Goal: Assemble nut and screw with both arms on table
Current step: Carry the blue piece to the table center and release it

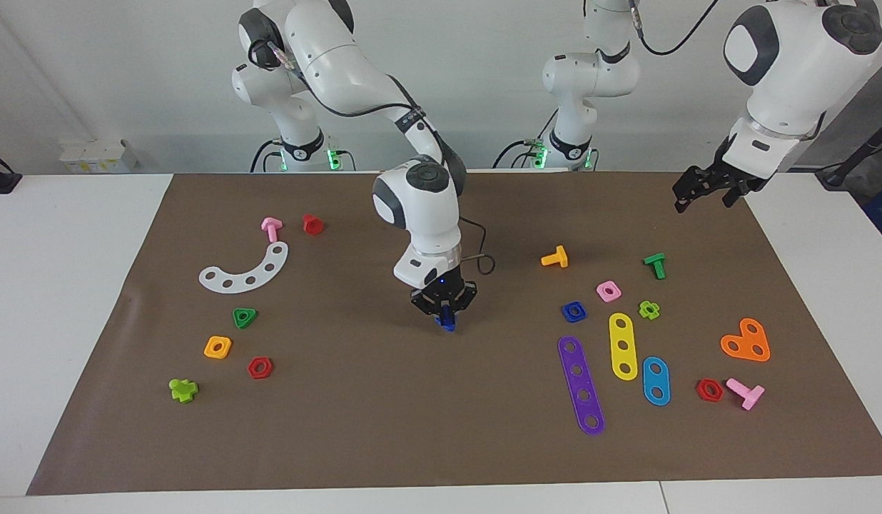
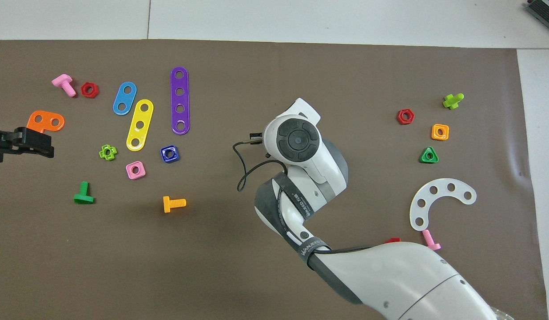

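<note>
Screw (image 1: pixel 448 323) clamped in right gripper (image 1: pixel 445 314) over mat middle | left gripper (image 1: pixel 705 191) wide, waiting

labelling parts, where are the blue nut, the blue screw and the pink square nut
blue nut (image 1: pixel 574 311), facing view, its top face
blue screw (image 1: pixel 448 323), facing view, tip below the right gripper
pink square nut (image 1: pixel 609 290), facing view, its rim

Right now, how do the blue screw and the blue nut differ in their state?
The screw is gripped by the shut right gripper above the middle of the mat; the nut lies flat on the mat, untouched. The screw is partly hidden by the fingers; the nut shows fully, its round hole facing up. Both are dark blue.
</note>
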### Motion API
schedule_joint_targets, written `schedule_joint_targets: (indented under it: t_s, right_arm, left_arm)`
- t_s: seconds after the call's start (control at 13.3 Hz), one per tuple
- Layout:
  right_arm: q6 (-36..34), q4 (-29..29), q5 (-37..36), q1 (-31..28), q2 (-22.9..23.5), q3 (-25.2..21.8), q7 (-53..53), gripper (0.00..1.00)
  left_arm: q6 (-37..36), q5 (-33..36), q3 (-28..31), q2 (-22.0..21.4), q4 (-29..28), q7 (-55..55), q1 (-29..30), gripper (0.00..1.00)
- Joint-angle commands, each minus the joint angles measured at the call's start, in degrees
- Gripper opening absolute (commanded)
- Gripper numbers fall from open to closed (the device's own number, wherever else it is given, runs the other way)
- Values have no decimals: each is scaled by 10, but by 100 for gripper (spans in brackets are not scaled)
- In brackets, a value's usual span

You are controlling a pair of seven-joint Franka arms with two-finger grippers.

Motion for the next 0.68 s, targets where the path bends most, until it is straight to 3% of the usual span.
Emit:
schedule_joint_targets:
  t_s: [0.0, 0.3, 0.38, 0.45, 0.6]
  right_arm:
    - [-8, -4, -16, 8, 4, 1, 12, 0]
    - [-18, -40, -17, 14, -3, -1, 14, 0]
    - [-19, -40, -16, 14, -3, -1, 16, 28]
    - [-19, -36, -16, 14, -3, -1, 25, 99]
    - [-22, -31, -14, 9, -21, -1, 47, 100]
  left_arm:
    - [-1, 12, -1, -17, -18, -1, 1, 100]
    - [-1, 12, -1, -17, -18, -1, 1, 100]
    - [-1, 12, -1, -17, -18, -1, 1, 100]
    - [-1, 12, -1, -17, -18, -1, 1, 100]
    - [-1, 12, -1, -17, -18, -1, 1, 100]
